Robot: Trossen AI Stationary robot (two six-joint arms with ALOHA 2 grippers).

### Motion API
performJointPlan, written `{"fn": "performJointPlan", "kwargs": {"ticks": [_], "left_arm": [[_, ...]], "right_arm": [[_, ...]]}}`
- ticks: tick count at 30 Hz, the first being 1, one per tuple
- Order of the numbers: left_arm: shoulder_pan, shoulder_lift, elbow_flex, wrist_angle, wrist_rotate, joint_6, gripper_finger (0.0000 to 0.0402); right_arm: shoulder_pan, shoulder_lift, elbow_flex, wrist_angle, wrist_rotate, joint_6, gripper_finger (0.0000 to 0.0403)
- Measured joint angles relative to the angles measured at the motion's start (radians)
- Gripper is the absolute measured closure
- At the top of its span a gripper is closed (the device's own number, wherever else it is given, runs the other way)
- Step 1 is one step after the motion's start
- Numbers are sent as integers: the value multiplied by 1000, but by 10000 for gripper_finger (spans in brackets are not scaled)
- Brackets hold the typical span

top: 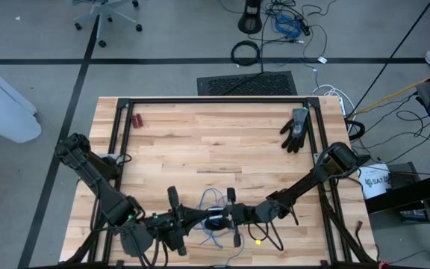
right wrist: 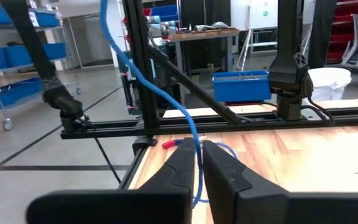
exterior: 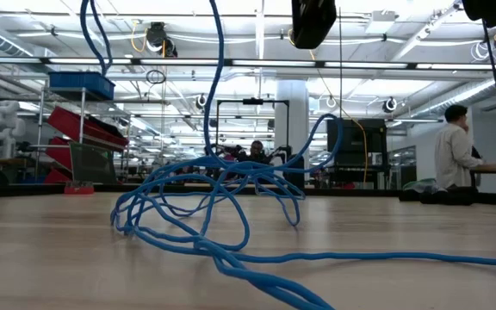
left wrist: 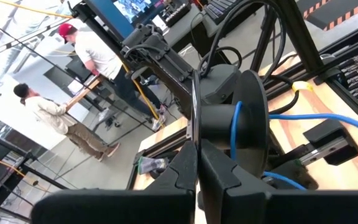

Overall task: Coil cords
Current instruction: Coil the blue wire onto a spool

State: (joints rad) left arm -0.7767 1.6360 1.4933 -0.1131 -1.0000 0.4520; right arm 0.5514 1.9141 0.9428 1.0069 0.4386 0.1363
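The blue cord (exterior: 205,194) lies in loose tangled loops on the wooden table (top: 200,142) near its front edge, and strands of it rise off the table (exterior: 216,77). Part of it is wound round the hub of a black spool (left wrist: 229,124) held up between the two arms. My left gripper (left wrist: 197,165) comes in from the left and is shut on the spool. My right gripper (right wrist: 197,165) comes in from the right, facing the left one (top: 234,215), and is shut on a strand of the cord. My left gripper pinches the thin rim of the spool's flange (left wrist: 195,134) between its two fingers, roughly level. The spool is lifted clear of the table, with the cord wrapped on its hub (left wrist: 235,130). My right gripper has a single strand of the cord (right wrist: 196,152) between its two fingers, roughly level. From the fingers the strand climbs away in a slack curve (right wrist: 138,74).
A black glove (top: 295,128) lies at the far right of the table and small red-handled pliers (top: 136,119) at the far left. A black frame rail (top: 215,101) runs round the table. A small yellow tag hangs on my right arm's cable. People stand in the room behind.
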Motion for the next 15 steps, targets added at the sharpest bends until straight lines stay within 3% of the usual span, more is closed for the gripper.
{"fn": "performJointPlan", "kwargs": {"ticks": [9,15], "left_arm": [[5,0,0,0,0,-1,395],[5,0,0,0,0,-1,395]], "right_arm": [[-11,0,0,10,0,8,345],[-16,0,0,12,0,-1,385]]}}
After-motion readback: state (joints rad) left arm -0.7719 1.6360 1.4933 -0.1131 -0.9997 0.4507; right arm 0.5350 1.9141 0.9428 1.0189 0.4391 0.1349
